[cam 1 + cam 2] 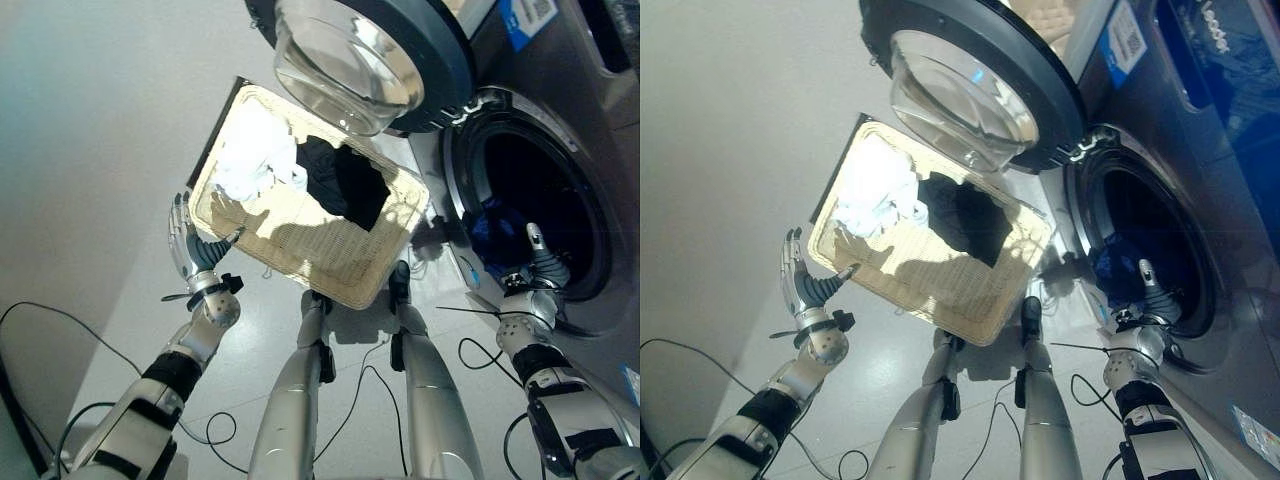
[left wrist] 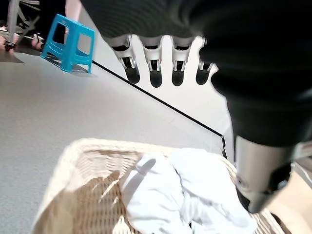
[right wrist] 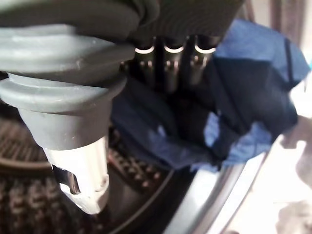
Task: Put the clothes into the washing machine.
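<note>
Reaching into the drum at the frame's right, the right hand (image 1: 535,262) meets the blue garment (image 3: 243,102), grip unclear. At left, the left hand (image 1: 186,245) spreads open beside the wicker basket (image 1: 330,275) holding white clothes (image 1: 255,160) and black clothes (image 1: 345,180).

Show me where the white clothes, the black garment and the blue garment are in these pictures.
white clothes (image 1: 255,160), left eye view, middle of the pile in the basket
black garment (image 1: 345,180), left eye view, its centre
blue garment (image 3: 253,97), right wrist view, on the cloth at the drum opening
</note>
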Available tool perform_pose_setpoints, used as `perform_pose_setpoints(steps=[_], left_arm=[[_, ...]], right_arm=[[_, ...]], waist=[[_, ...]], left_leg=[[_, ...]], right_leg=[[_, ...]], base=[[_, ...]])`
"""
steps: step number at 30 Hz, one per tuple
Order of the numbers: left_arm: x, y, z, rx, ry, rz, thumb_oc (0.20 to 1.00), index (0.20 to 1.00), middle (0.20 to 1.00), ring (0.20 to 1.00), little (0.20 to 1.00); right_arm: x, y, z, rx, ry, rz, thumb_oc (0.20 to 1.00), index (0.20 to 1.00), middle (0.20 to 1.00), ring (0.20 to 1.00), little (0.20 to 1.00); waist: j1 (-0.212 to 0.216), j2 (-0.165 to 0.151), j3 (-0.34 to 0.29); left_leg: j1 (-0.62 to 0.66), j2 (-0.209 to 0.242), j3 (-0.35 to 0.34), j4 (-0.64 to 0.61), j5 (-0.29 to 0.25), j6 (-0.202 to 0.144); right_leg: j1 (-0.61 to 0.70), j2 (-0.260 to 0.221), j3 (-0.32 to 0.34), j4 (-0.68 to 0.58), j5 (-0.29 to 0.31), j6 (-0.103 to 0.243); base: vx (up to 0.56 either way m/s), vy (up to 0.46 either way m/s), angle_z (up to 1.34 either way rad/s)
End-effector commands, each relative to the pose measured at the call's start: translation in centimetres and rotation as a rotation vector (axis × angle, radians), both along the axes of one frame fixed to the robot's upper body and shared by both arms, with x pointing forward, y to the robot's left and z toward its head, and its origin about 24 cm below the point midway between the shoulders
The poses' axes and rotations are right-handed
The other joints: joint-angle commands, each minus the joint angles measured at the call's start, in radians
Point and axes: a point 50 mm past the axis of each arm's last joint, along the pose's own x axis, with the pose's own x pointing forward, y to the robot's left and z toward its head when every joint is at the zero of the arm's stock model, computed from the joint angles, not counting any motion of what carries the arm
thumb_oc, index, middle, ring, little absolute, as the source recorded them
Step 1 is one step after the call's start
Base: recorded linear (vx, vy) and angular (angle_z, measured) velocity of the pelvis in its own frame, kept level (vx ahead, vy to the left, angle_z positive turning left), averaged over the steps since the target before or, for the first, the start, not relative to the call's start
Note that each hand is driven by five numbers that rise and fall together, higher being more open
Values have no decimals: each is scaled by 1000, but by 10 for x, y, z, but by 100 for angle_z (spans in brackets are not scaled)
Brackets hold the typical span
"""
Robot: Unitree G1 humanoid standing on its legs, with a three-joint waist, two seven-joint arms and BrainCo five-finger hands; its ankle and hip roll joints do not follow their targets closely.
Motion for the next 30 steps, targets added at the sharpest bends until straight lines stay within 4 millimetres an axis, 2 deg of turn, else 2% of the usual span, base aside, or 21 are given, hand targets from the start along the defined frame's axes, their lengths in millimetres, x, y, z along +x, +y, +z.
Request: perform_pose_setpoints(steps=[1,3,8,13,22,30], left_arm=[[3,22,10,57,-12,108,1000,1000,1000,1000,1000],[9,26,16,83,9,147,1000,1000,1000,1000,1000],[17,34,22,108,73,188,1000,1000,1000,1000,1000],[33,48,27,146,328,243,1000,1000,1000,1000,1000],[38,67,33,144,486,312,1000,1000,1000,1000,1000],[33,83,35,143,569,393,1000,1000,1000,1000,1000]], right_arm=[[-1,8,5,-171,24,115,1000,1000,1000,1000,1000],[0,19,0,-217,59,195,1000,1000,1000,1000,1000],[0,27,-6,-212,67,257,1000,1000,1000,1000,1000],[3,53,-13,-211,81,367,1000,1000,1000,1000,1000],[2,70,-18,-219,100,446,1000,1000,1000,1000,1000],[3,81,-19,-232,107,521,1000,1000,1000,1000,1000]], waist=[[14,-67,-15],[1,-81,-15],[-12,-95,-15],[-48,-116,-15],[-84,-124,-15],[-98,-134,-15]], left_leg=[[-35,-46,-15,125,-105,-74],[-49,-47,-5,146,-112,-74],[-60,-47,4,160,-118,-74],[-91,-48,37,205,-137,-75],[-141,-49,78,249,-152,-72],[-182,-48,95,282,-168,-70]], right_leg=[[0,52,-14,-92,84,51],[-13,52,-5,-87,85,51],[-24,53,2,-81,85,52],[-57,52,17,-66,85,53],[-107,54,39,-53,88,51],[-147,51,45,-47,94,53]], base=[[-3,99,-19],[-6,128,-25],[-1,80,-11],[-5,142,-5],[0,101,-4],[-14,65,0]])
